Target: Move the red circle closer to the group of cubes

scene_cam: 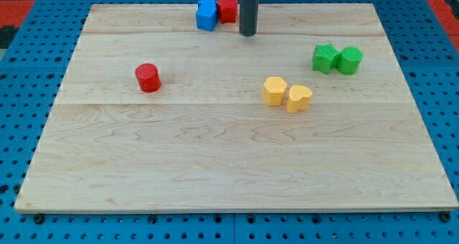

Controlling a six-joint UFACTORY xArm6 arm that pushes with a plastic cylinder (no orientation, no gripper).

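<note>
Red circle waits apart from my tip on the wooden tabletop [229,172].

No pincer shows, only the dark rod: my tip [248,34] sits well toward the view's upper right of the red plastic circle block [148,77], just right of the blue block [206,13] and red block [228,9].

— What do you see of the arm itself?
— Only a straight rod, dark grey, smooth, round in section, entering at twelve o'clock. You'll find my tip [248,34] cut flat, no markings or cables showing.
</note>
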